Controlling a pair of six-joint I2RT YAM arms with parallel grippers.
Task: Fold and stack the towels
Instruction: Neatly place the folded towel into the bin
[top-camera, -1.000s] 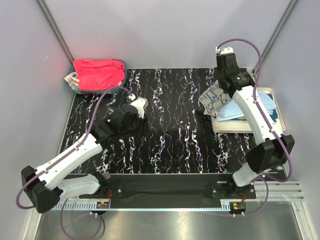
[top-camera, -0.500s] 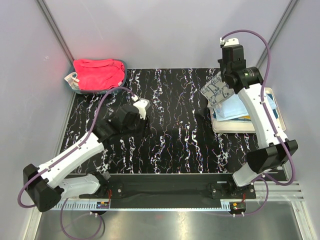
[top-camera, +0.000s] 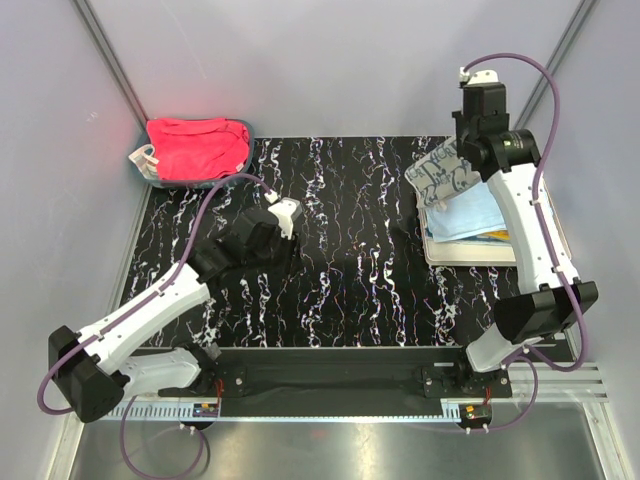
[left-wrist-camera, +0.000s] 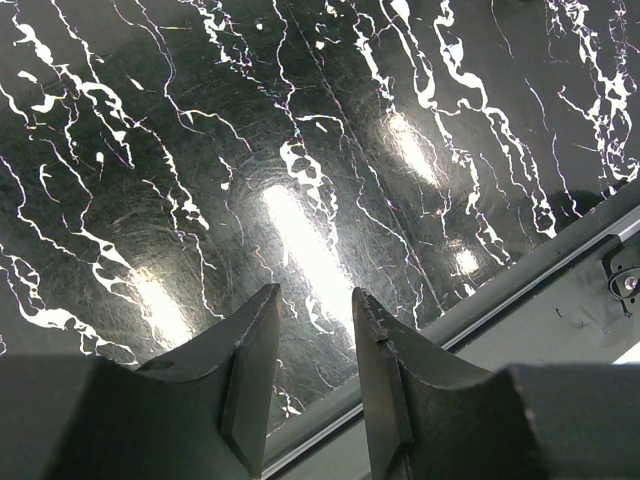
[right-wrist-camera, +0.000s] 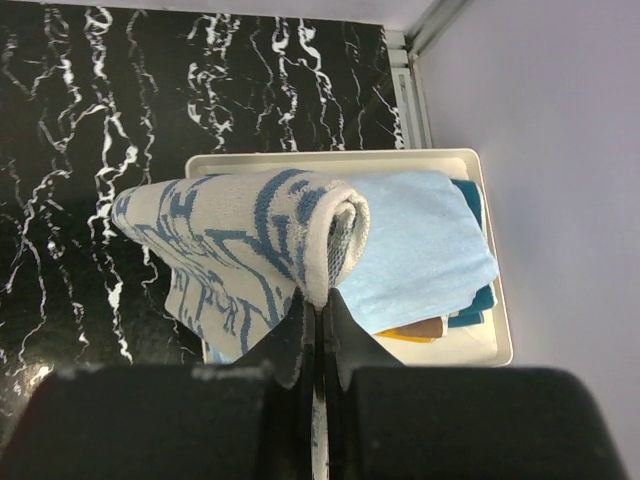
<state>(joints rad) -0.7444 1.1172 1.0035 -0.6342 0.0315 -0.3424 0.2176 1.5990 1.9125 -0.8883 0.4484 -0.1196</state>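
Hanging doubled from the right end effector (right-wrist-camera: 312, 300), the white towel with dark blue print (right-wrist-camera: 235, 240) was pinched at one rolled edge between fingers (right-wrist-camera: 290, 345) closed almost flat together. Its loose layers drooped on the side of the fingers away from the wall (right-wrist-camera: 540, 100), seemingly clear of everything beneath. Below the end effector and toward the wall lay the light blue towel (right-wrist-camera: 420, 250), topping a small stack whose mustard-brown towel (right-wrist-camera: 425, 330) and teal towel (right-wrist-camera: 472, 205) showed only as slivers at the edges, all inside the cream tray (right-wrist-camera: 330, 158). The chief risk, as I judged it, was placement: much of the printed cloth hung beyond the tray's inner rim, over the black marbled surface (right-wrist-camera: 80, 120), so opening there would likely have dropped it half off the stack. The narrow bite was a second worry, since a quick swing could have let the layers slide and the fold open. Lowering with the tail trailing might also have dragged the light blue towel askew. Well away from this end effector, the left end effector (left-wrist-camera: 315, 300) hovered low over the surface with its fingers a little apart and nothing between them, too far off to steady anything. Beyond it, a red-pink towel (top-camera: 197, 148) lay bunched in the teal bin (top-camera: 240, 178).
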